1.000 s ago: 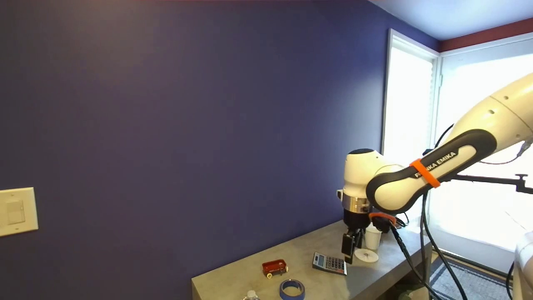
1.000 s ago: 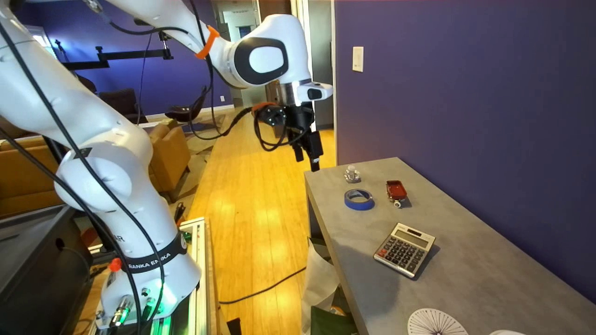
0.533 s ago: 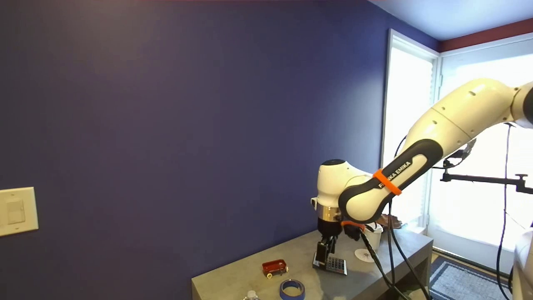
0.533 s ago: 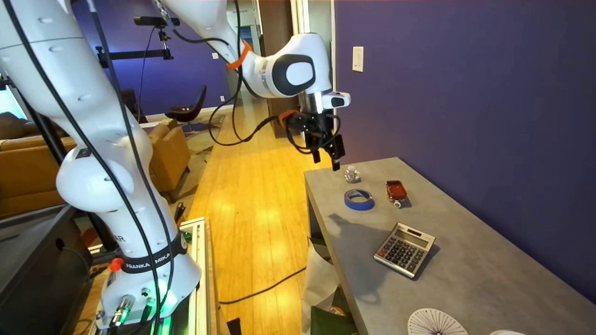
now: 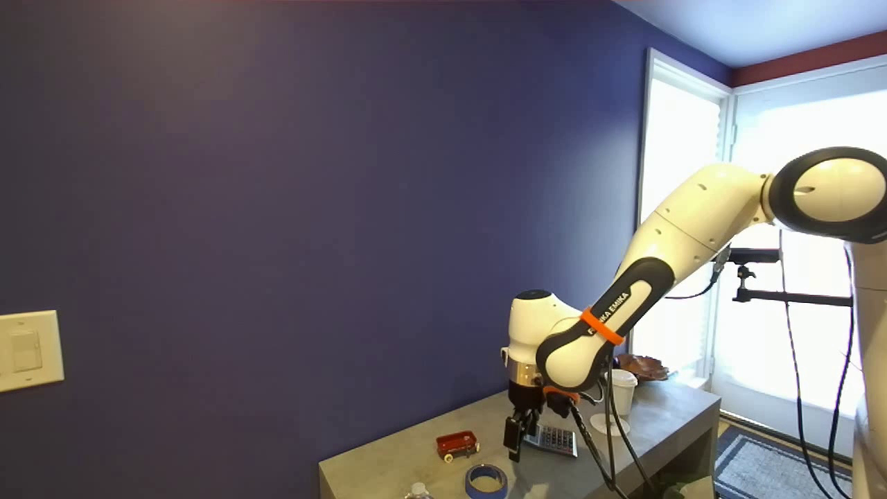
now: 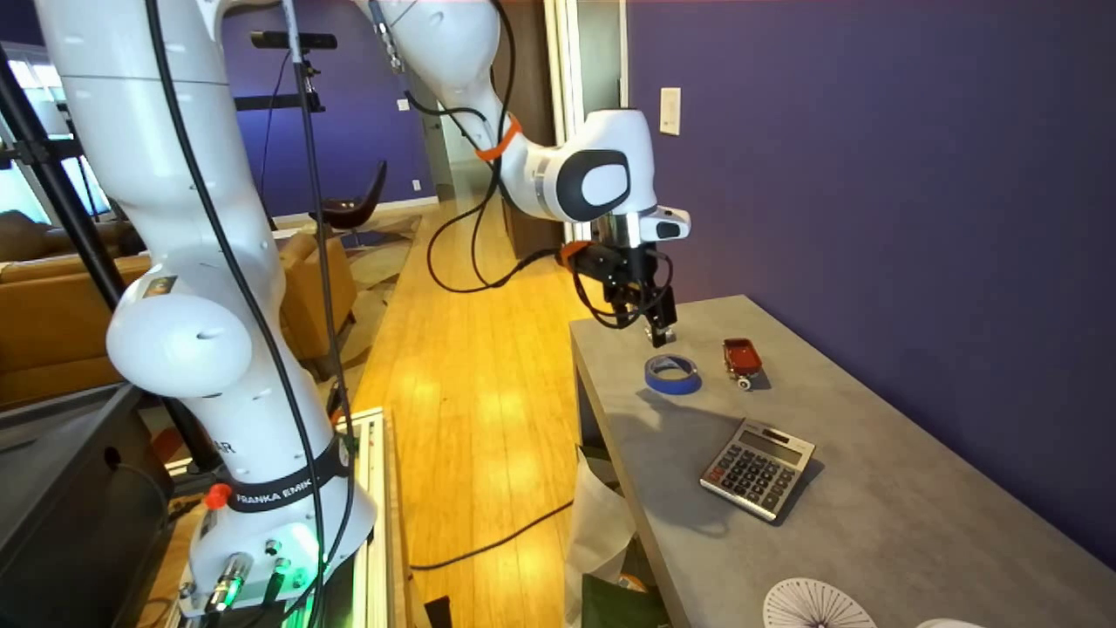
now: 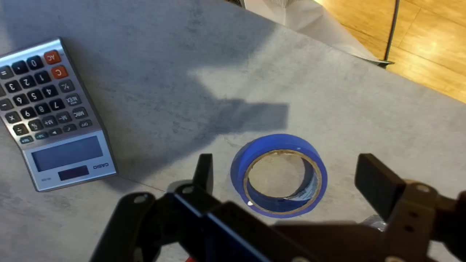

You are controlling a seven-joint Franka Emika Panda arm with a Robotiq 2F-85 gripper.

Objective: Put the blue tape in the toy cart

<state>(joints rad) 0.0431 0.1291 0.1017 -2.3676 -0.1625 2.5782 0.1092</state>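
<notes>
The blue tape (image 7: 279, 142) is a blue ring lying flat on the grey table; it also shows in both exterior views (image 5: 486, 494) (image 6: 673, 385). The small red toy cart (image 5: 456, 445) stands upright on its wheels beside the tape, nearer the wall, and shows in an exterior view (image 6: 742, 356) too. Only a red sliver of it shows at the bottom of the wrist view. My gripper (image 7: 287, 173) is open and empty above the table, pointing down. In the wrist view the tape lies between the two fingers, below them and not touched. The gripper also shows in both exterior views (image 5: 522, 441) (image 6: 643, 330).
A calculator (image 6: 758, 467) lies on the table (image 6: 881, 515) near the tape. A small clear bottle (image 5: 418, 491) stands near the table's end. A white cup (image 5: 621, 396), a white disc (image 6: 817, 606) and a brown item (image 5: 644, 367) lie farther along. The purple wall borders the table.
The arm has swung from beside the white disc, past the calculator, toward the tape and has come lower. The tape, the cart and the calculator have not moved.
</notes>
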